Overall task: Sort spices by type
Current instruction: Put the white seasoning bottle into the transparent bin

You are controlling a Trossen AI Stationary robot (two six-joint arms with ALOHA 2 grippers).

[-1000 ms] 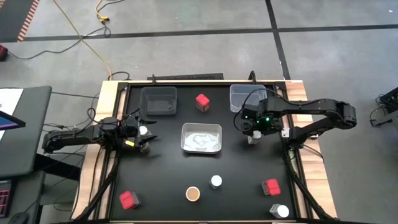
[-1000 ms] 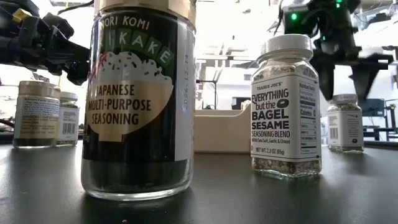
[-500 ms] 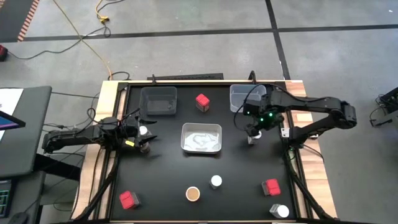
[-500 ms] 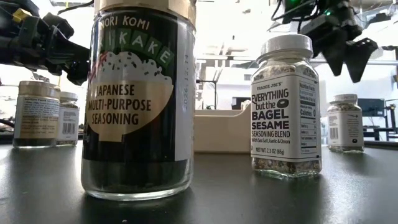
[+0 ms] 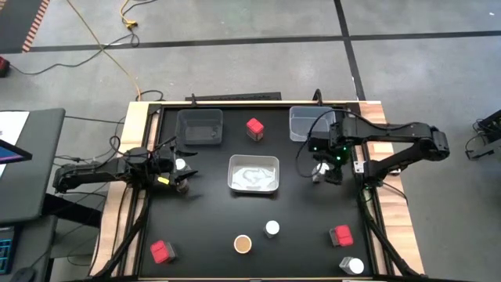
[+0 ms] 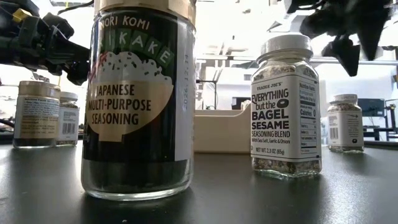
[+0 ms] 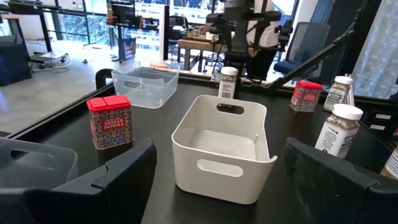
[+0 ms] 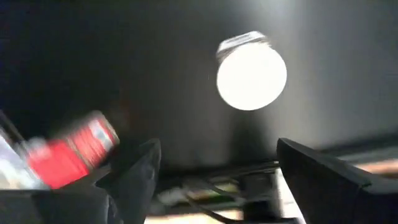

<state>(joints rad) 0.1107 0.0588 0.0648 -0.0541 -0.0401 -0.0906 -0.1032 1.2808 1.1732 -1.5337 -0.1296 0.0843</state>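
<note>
My right gripper hangs open, fingers pointing down, above a white-lidded jar that stands on its base at the table's right, apart from the fingers. My left gripper waits open and level at the left, beside a white-lidded jar and a taller jar. Other spices stand on the table: a red block at the far side, red blocks near the front, a brown-topped jar, and white-lidded jars.
A white bin sits mid-table, facing my left gripper. A dark clear tray and a clear tray stand at the far side. The front jars fill the low view. Bare black tabletop lies between the bin and the front spices.
My right gripper has risen away from the white-lidded jar and rolled about the line it points along, staying open. The jar stands where it was.
</note>
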